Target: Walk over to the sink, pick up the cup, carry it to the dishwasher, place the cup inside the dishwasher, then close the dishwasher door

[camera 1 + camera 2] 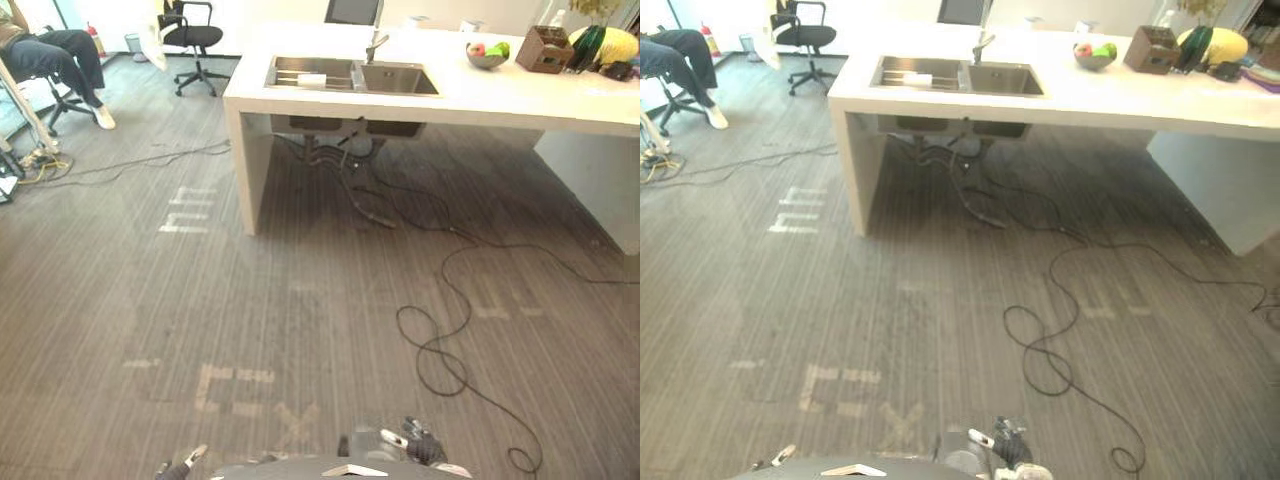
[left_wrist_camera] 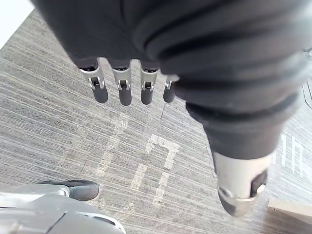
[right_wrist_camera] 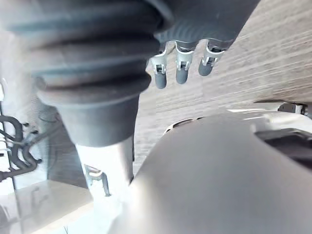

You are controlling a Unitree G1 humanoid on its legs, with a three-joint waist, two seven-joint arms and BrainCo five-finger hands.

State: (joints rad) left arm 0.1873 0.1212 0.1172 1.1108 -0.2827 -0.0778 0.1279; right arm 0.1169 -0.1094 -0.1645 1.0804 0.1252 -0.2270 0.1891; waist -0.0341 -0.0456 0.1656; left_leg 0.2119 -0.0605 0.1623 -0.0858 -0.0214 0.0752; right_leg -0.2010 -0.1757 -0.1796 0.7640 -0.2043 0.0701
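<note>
At the far left a person [image 1: 55, 50] sits near an office chair [image 1: 192, 36], and thin cables [image 1: 150, 160] run over the floor [image 1: 250, 330] toward the surface [image 1: 330, 102]. Our left hand [image 2: 122, 90] hangs with straight, relaxed fingers and is empty. Ahead, well apart from us, the sink [image 1: 398, 79] is set in the surface. A pale thing [image 1: 312, 79] lies in its left basin, and we cannot tell whether that is the cup. Hoses and cables [image 1: 365, 205] spill from under the sink onto the floor, about where we judge we must stand, so a foot could catch there and upset the walk. Further right stand a fruit bowl [image 1: 486, 55] and a brown box [image 1: 545, 48], which a wide reach might knock. Our right hand [image 3: 181, 70] also hangs loose, holding nothing. Arriving off-centre could leave the basin beyond reach.
</note>
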